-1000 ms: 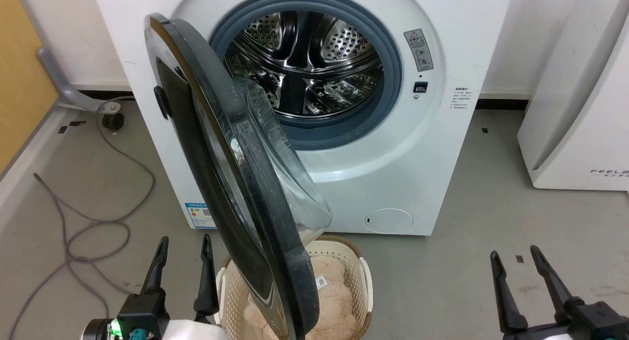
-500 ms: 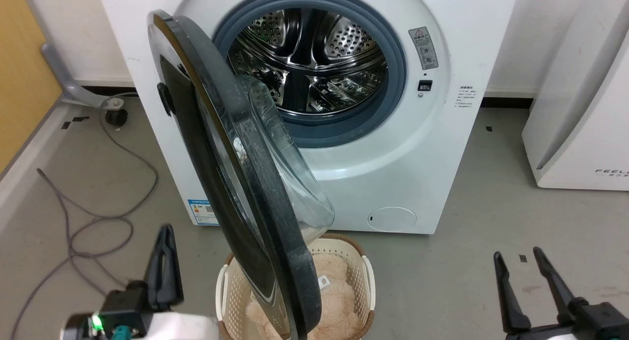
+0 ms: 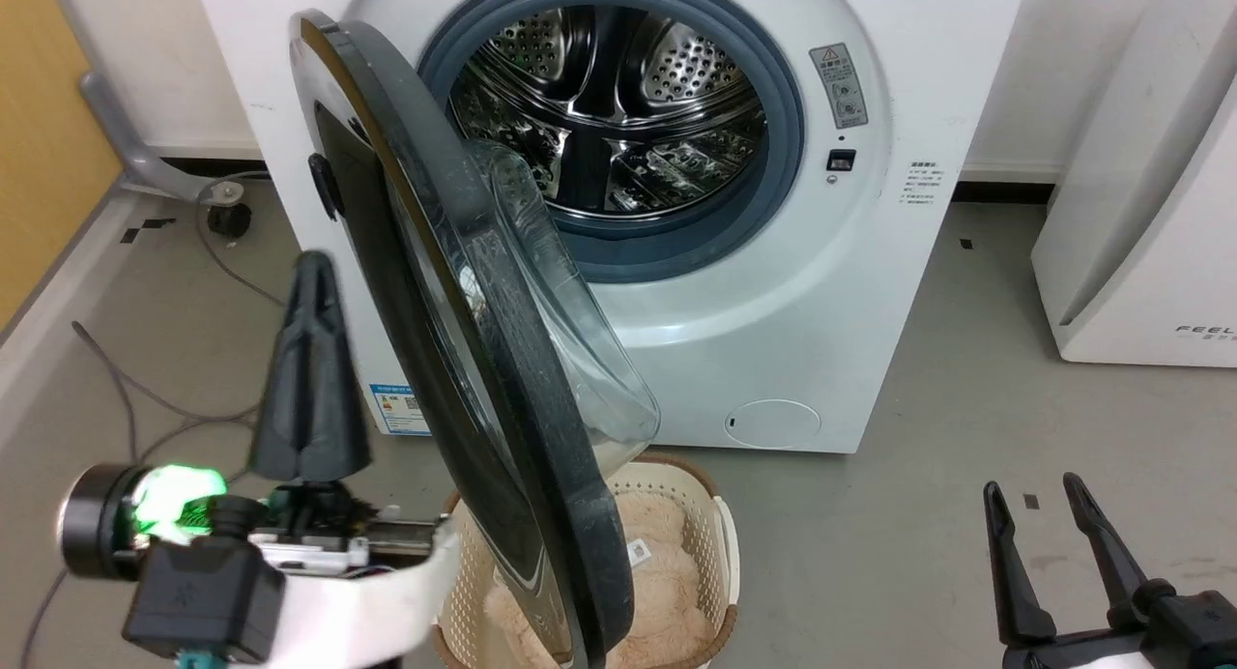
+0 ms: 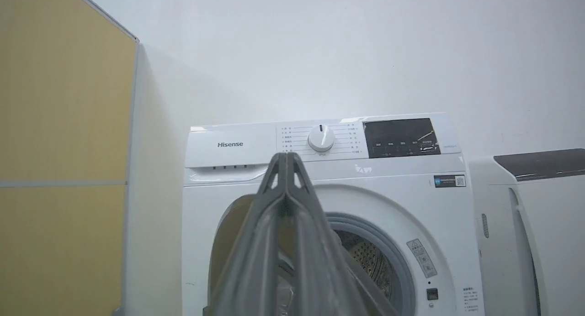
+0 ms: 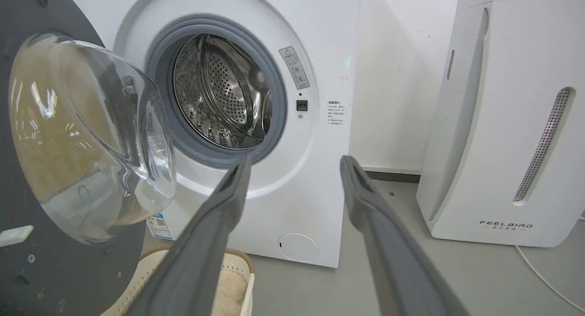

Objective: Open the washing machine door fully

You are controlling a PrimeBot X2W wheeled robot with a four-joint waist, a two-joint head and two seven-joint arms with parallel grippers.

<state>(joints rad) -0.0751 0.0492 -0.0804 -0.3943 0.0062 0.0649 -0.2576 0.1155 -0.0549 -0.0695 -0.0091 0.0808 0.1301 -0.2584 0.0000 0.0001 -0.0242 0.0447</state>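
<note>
Grey floor [image 3: 918, 514], white wall [image 4: 320, 55]; left jaws pressed together, right jaws apart.

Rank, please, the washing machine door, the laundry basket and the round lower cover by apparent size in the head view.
1. washing machine door, largest, though nearest the camera
2. laundry basket, partly hidden behind the door
3. round lower cover, clearly smallest
</note>
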